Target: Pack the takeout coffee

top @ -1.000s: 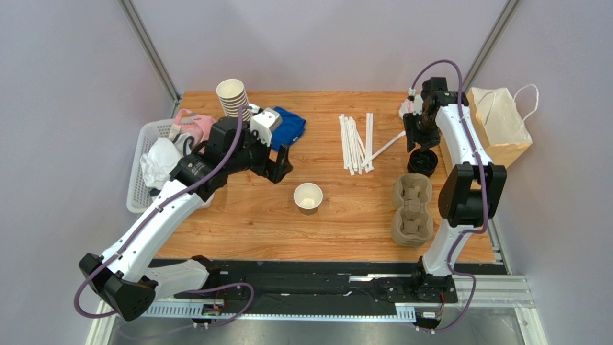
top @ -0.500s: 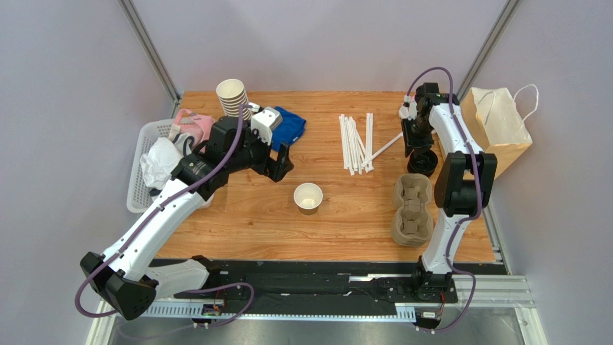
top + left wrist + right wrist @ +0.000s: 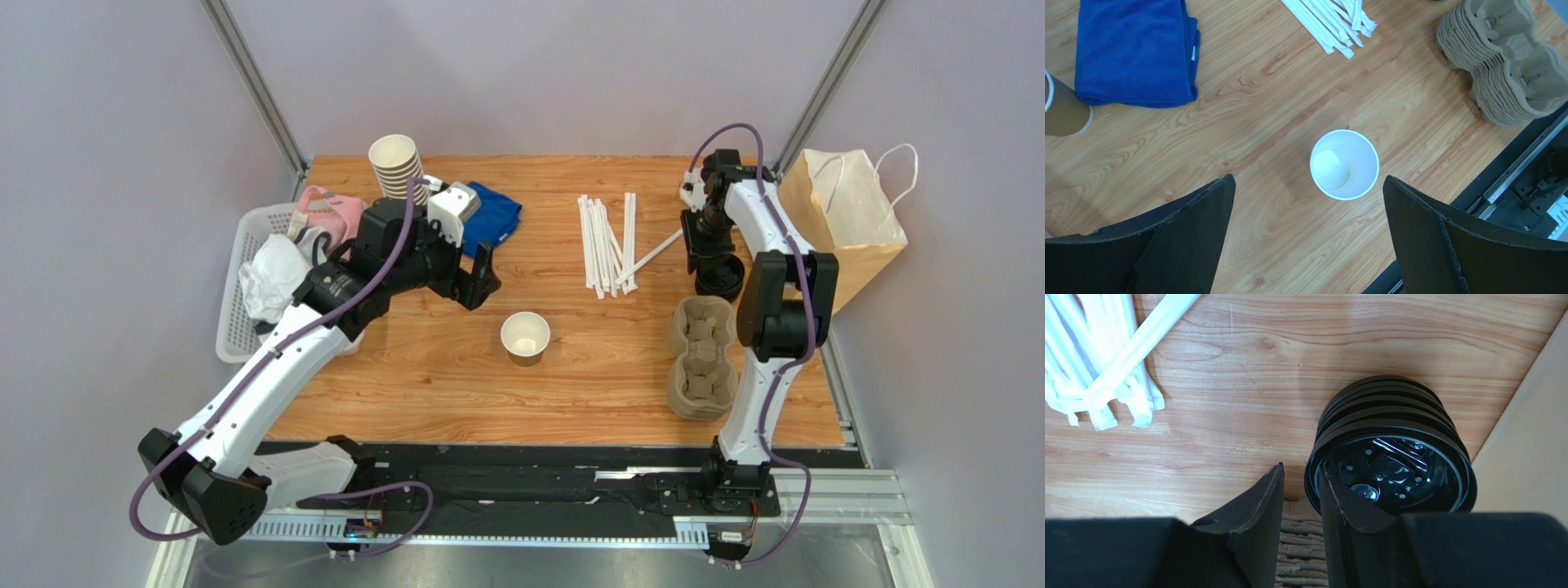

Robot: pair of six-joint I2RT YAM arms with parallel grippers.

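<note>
Your left jaws hang wide open over the lidless paper cup (image 3: 1344,164), upright on the surface (image 3: 601,368) left of the pulp cup carriers (image 3: 703,358). Your right jaws straddle the rim of the black lid stack (image 3: 1389,410) beside those carriers; gripping or not, cannot tell.

Wooden table (image 3: 405,368) holding an open paper cup (image 3: 525,336), stacked cups (image 3: 396,168), blue cloth (image 3: 494,214), white straws (image 3: 605,243), black lids (image 3: 1389,447), cardboard cup carriers (image 3: 703,358) and a paper bag (image 3: 846,214).
</note>
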